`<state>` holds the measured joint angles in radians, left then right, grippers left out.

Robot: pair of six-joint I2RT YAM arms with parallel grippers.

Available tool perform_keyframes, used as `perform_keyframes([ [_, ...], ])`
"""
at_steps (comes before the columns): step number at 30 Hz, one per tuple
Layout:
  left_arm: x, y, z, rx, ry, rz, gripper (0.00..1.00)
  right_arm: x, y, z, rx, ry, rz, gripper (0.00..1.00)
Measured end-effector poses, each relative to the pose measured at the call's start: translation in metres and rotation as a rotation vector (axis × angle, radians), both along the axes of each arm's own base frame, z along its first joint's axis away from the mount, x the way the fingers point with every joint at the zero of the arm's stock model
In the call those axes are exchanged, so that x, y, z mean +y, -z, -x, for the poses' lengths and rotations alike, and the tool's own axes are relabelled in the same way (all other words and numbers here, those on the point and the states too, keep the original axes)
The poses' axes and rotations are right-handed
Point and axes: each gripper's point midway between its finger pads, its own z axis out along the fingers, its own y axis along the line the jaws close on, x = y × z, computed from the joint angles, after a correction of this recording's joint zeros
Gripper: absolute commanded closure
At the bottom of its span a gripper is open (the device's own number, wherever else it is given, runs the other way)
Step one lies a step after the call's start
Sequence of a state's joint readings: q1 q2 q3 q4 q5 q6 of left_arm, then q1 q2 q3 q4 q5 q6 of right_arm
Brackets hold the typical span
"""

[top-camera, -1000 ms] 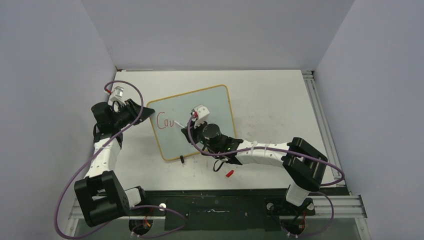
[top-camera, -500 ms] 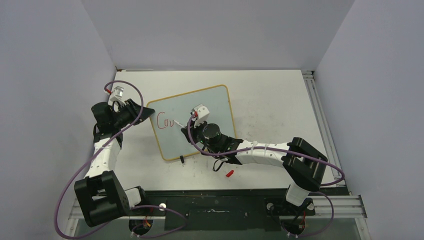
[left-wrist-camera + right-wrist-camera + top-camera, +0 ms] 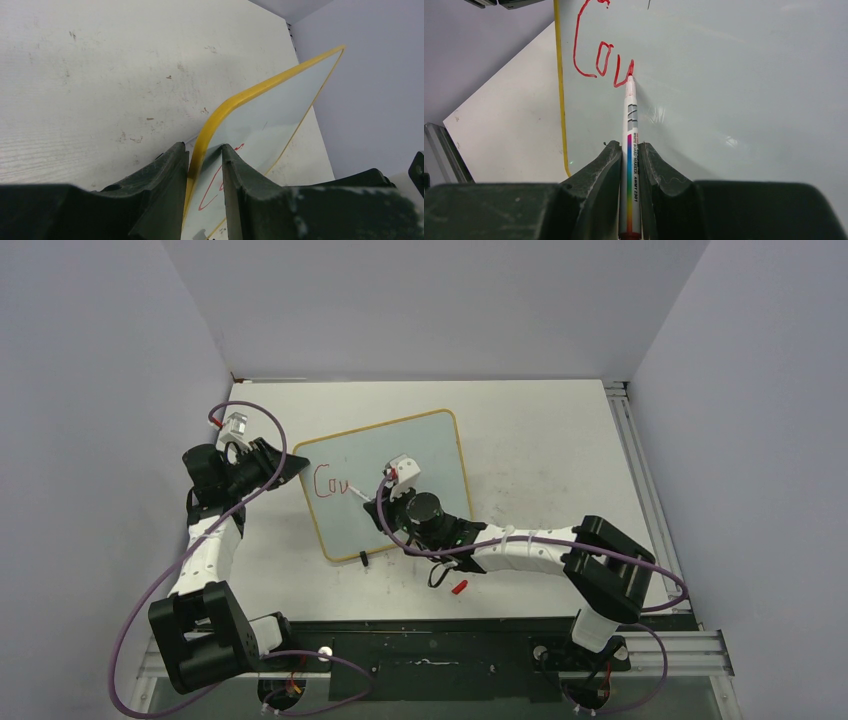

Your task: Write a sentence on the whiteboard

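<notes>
Two holds: our left gripper (image 3: 205, 157) pinches the probably light, stiff whiteboard (image 3: 265, 125) at its yellow frame corner; our right gripper (image 3: 628, 150) clamps the slim, likely slippery marker (image 3: 630, 107) by its rear barrel.

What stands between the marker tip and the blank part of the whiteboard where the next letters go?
Nothing visible. The marker tip touches the whiteboard beside the red letters, and nothing lies on the face beyond them.

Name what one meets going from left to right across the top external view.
Left tool on the whiteboard corner → red letters → marker → right tool → small red piece on the table → metal rail.
</notes>
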<state>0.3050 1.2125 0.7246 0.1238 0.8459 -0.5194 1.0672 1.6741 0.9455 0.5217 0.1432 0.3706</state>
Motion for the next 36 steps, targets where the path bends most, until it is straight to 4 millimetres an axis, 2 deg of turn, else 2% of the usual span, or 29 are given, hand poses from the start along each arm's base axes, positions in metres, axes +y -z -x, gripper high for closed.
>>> perform_keyframes([
  [11,0.000,0.000,0.000,0.000,0.000,0.000,0.71,-0.006,0.015,0.009,0.022,-0.008,0.026,0.95],
  [28,0.000,0.000,0.000,0.000,0.000,0.000,0.71,-0.013,0.010,0.009,0.008,0.015,0.039,0.95],
  [31,0.000,0.000,0.000,0.000,0.001,0.001,0.71,-0.013,0.001,0.014,-0.008,0.002,0.038,0.95],
  [36,0.000,0.000,0.000,0.000,0.003,0.001,0.71,-0.013,-0.032,0.023,-0.045,-0.017,-0.026,0.95],
])
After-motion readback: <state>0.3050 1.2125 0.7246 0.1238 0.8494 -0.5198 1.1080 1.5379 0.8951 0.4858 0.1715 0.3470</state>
